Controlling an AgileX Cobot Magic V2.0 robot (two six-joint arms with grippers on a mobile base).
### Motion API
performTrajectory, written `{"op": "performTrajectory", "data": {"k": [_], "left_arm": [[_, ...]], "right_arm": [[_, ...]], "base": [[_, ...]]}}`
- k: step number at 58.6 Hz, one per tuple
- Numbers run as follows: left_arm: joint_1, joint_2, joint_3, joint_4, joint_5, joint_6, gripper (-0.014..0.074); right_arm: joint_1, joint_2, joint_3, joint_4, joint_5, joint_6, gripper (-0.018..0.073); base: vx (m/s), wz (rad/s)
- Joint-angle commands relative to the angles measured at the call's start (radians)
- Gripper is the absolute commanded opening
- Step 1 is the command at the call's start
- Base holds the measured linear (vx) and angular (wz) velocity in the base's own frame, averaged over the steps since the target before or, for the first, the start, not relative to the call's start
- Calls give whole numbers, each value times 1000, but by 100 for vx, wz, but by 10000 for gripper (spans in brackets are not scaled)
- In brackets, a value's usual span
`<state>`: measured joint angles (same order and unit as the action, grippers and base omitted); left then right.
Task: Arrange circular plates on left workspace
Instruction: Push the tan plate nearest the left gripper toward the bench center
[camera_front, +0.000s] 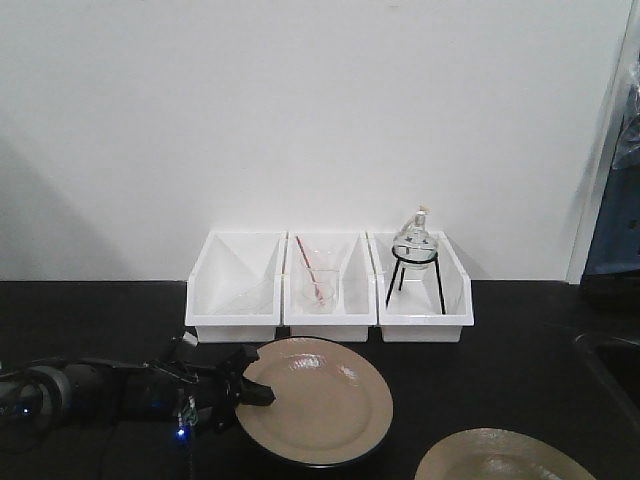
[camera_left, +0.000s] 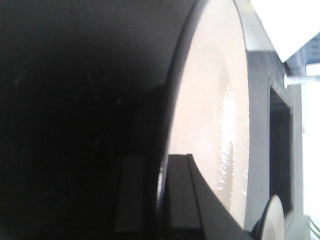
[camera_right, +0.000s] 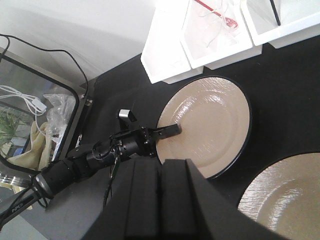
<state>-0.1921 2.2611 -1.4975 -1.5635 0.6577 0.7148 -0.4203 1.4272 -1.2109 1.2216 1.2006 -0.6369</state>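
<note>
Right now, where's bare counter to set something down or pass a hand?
Free: counter left of the white bins, behind the left arm; counter between the right bin, the held plate and the sink. Crowded: strip between bins and held plate; left gripper on its left rim; narrow gap to the second plate.

Three bins stand in a row on the counter (camera_front: 90, 320) at the centre of the front view, backed against the wall. The left bin (camera_front: 235, 290) sits beside the middle bin (camera_front: 345, 300), which holds a beaker (camera_front: 320, 290). The right bin (camera_front: 455, 300) holds a flask (camera_front: 414, 240) on a stand. A plate (camera_front: 330, 400) lies just below the bins, and my left gripper (camera_front: 255, 393) straddles its left rim from the lower left. A second plate (camera_front: 505, 458) lies at the lower right edge, apart from the first.
</note>
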Motion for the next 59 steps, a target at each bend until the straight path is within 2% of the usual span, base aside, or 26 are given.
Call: {"op": "performTrajectory", "data": {"k": [1,6,14,21,25,33,48,59], "left_arm": [[-7,-74,-33,-67,27,25,90],[-7,-74,-33,-67,40,49,179],[-7,-74,-33,-65,49,91,369],[-2,-75,-33,-65,71,180,484],[9,-77,-33,-68,94,241,505],[31,-77,-33,-55,133,298,503],[119,-77,-33,112,255,284,502],[199,-83,-33,126,399,259,489]], "right_arm": [[-3,-34,-32,71,8,-14,9],[-3,-34,-32,71,8,-14,9],[-3,-34,-32,71,7,-14,9],[-3,-34,-32,71,7,-17,9],[-3,-34,-32,71,7,-28,9],[-3,-34,-32,70,11,-30,9],[-3,-34,-32,70,23,-30,9],[-3,-34,-32,69,25,-30,9]], "base": [[0,0],[0,0],[0,0],[0,0],[0,0],[0,0],[0,0],[0,0]]}}
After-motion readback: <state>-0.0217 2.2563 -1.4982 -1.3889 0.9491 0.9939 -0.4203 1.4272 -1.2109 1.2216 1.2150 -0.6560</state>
